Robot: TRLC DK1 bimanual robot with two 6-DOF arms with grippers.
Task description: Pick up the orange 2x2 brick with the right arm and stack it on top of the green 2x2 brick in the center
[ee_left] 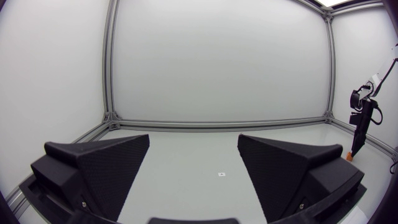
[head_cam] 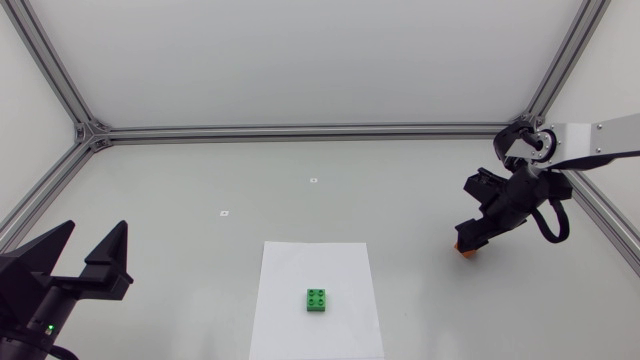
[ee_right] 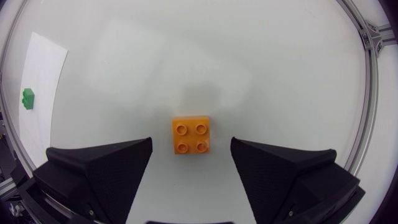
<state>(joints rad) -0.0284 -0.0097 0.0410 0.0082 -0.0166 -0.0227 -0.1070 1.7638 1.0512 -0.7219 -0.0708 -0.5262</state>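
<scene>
Orange brick [ee_right: 191,136] under spread right hand [ee_right: 191,144]

**Tally by kind**

There are two 2x2 bricks: one orange brick [ee_right: 191,136] and one green brick [head_cam: 319,300], each with four studs. There is one white paper sheet [head_cam: 300,270]. The table [head_cam: 400,200] carries two small white marks, a farther mark [head_cam: 313,180] and a nearer mark [head_cam: 225,213]. There are two black grippers, the left gripper [ee_left: 193,138] and the right gripper [ee_right: 191,142], with two fingers apiece.

Centre brick [head_cam: 318,300] sits on sheet [head_cam: 290,320]; second brick [ee_right: 191,135] lies on table [head_cam: 200,180], far right.
</scene>
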